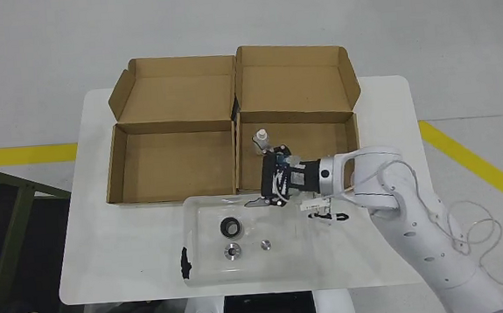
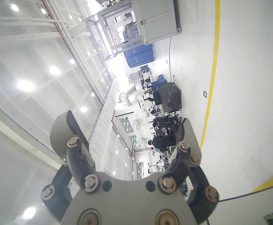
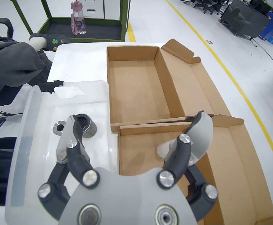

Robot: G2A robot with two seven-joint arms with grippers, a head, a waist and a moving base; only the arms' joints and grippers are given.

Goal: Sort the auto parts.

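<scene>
A clear plastic tray (image 1: 201,214) at the table's front holds a dark bearing (image 1: 231,227), a silver ring (image 1: 231,251) and a small metal part (image 1: 265,243). My right gripper (image 1: 267,180) hangs open over the edge where the tray meets the right cardboard box (image 1: 348,136), nothing between its fingers. In the right wrist view the right gripper (image 3: 136,127) has one finger in front of the bearing (image 3: 86,125), beside the ring (image 3: 59,127). A small white part (image 3: 163,149) lies in the box by the other finger; it shows as the white part (image 1: 261,141) from above. My left gripper (image 2: 125,127) stands open, facing the hall.
An open left cardboard box (image 1: 171,166) sits beside the right one, both with flaps folded back. A black scrap (image 1: 185,264) clings to the tray's front left corner. Bare white table (image 1: 96,246) lies left of the tray and boxes.
</scene>
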